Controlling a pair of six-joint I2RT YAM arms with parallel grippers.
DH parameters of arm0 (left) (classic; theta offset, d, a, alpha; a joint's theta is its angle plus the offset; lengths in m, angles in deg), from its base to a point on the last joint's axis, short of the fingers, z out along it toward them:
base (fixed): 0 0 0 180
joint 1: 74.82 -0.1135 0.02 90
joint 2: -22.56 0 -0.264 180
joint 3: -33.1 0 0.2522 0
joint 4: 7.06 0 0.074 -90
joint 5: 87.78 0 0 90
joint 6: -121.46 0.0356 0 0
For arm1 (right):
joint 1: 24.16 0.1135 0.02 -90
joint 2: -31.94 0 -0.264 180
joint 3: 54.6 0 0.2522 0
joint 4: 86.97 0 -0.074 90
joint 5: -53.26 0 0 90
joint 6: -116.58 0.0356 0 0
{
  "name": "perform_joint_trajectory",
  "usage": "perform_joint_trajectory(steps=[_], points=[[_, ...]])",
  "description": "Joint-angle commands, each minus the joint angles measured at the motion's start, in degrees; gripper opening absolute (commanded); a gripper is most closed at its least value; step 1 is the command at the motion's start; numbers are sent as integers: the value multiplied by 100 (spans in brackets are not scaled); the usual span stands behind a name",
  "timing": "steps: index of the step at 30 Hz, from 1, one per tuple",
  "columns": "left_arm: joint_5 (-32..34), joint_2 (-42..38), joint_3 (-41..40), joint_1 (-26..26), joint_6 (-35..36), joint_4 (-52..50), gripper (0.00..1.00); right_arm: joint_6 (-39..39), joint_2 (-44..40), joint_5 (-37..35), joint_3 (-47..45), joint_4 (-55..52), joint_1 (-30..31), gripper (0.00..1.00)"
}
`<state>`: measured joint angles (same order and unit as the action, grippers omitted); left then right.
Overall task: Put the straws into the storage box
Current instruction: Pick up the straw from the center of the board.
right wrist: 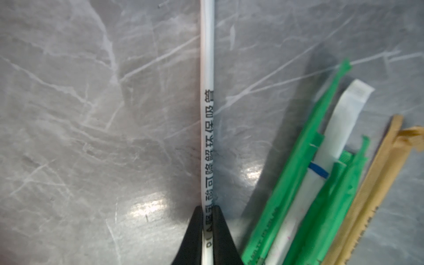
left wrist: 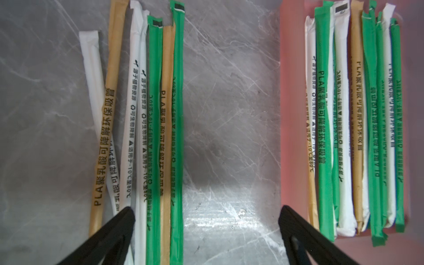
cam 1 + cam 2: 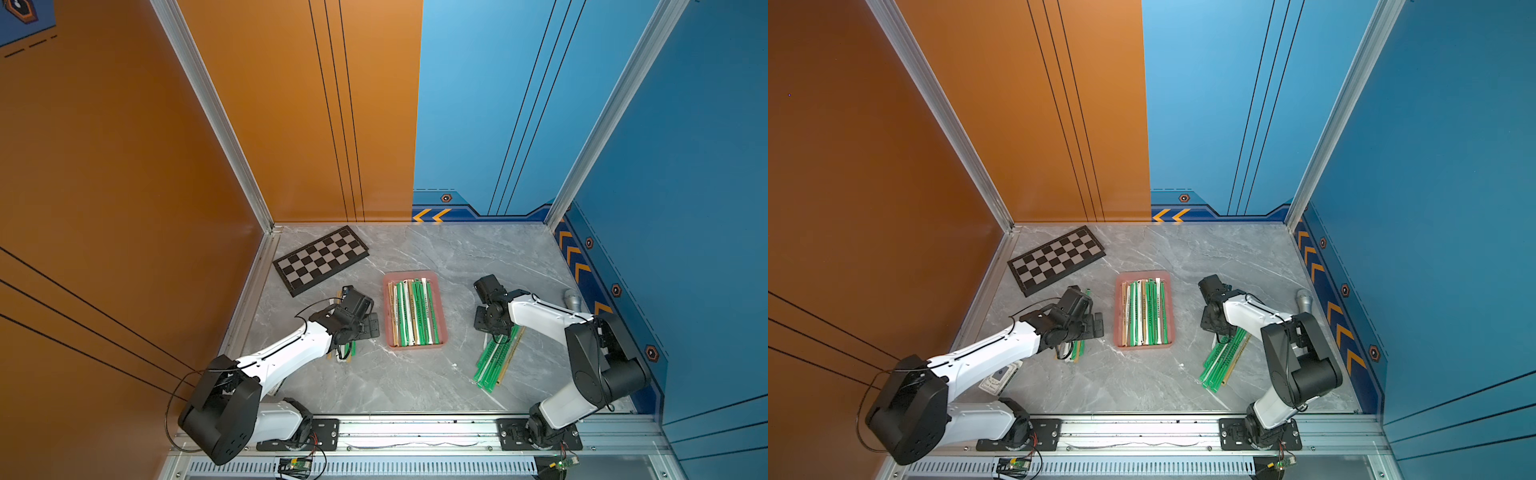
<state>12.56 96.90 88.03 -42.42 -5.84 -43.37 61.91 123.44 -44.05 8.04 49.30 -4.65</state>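
Booth with orange walls from 7 to 12 o'clock and blue walls from 12 to 5. The floor of it is a grey marbled table.

- 11 o'clock: chequered board, flat, askew to the walls.
- 9 o'clock of centre: left hand released, fingers spread wide, low over the table. One finger crosses the left heap of straws, which are white, tan and green, side by side on the table and roughly parallel to the box. The other finger is at the box wall facing that heap. Only bare table between them.
- Centre: pink storage box, long side running 12 to 6. Boxed straws lie lengthwise inside, green, white and tan mixed.
- 4 o'clock of the box: right heap of straws, mostly green with some tan, slanting 1 to 7 on the table, apart from the box.
- Right hand at that heap's far end, clenched on one white straw with black print. Cannot tell whether the straw is lifted.
- 3 o'clock: grey metal cylinder, by the blue wall.
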Motion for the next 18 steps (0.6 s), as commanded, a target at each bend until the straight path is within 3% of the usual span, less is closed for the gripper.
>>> perform_joint_trajectory(steps=[1,9,18], points=[[158,-115,-47,-38,71,-116,100,-82,105,111,9,-105,55,11],[164,-163,-95,-43,56,-118,100,6,-264,241,166,-113,190,8],[152,-211,-126,-43,55,-119,100,88,-849,933,687,112,574,7]])
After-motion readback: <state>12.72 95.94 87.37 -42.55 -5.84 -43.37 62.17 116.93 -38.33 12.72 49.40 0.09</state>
